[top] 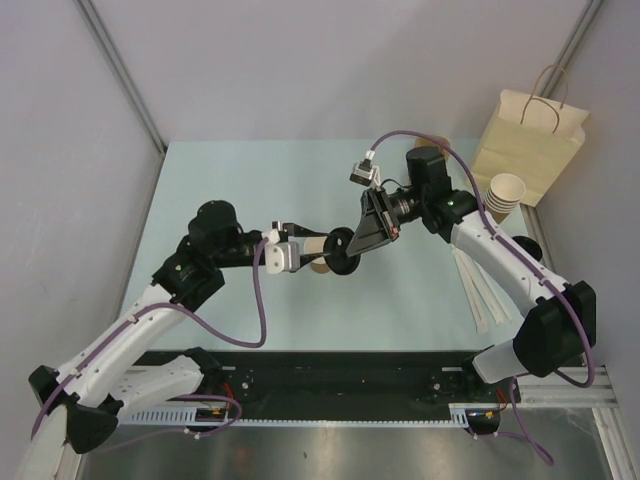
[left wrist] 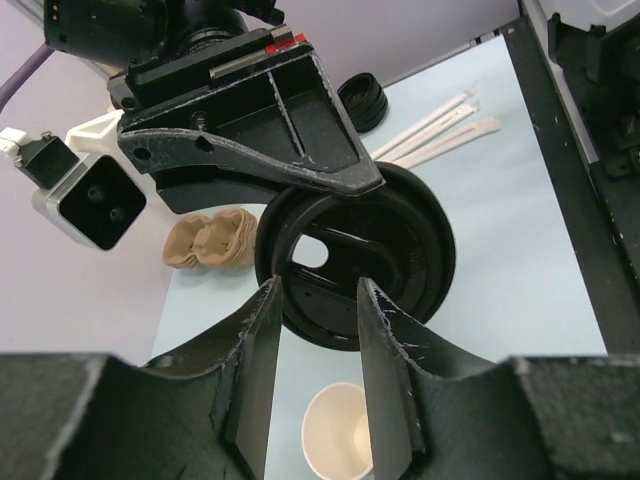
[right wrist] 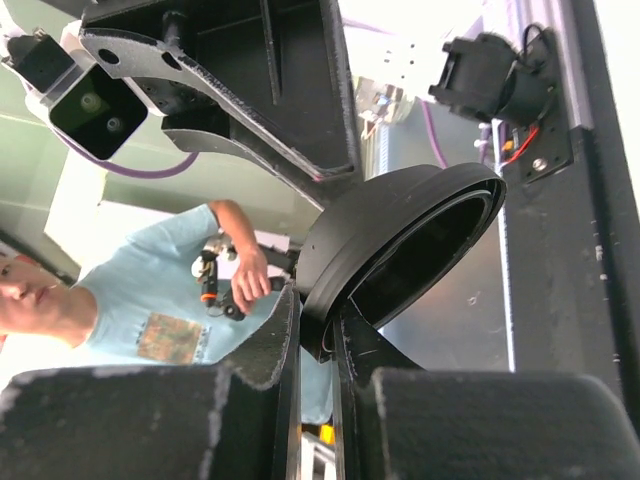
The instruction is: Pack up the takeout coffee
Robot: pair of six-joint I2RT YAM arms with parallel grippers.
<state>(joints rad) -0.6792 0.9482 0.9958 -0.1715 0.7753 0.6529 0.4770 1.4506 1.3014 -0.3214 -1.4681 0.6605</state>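
A black plastic lid [top: 343,252] hangs on edge above the table's middle, with my right gripper [right wrist: 318,320] shut on its rim [right wrist: 400,250]. The takeout coffee cup [left wrist: 338,432], brown paper outside and white inside, stands upright and uncovered on the table just below the lid [left wrist: 400,250]. From above, a good part of the cup [top: 321,266] shows under my left gripper [top: 325,246]. That left gripper [left wrist: 318,290] is open, its fingertips just short of the lid's lower edge, with nothing between them.
A tan paper bag [top: 528,140] with twisted handles stands at the back right, with a stack of paper cups [top: 505,195] in front of it. White wrapped straws [top: 482,290] lie at the right. Brown cup sleeves [left wrist: 210,242] and spare black lids [left wrist: 365,100] lie farther back.
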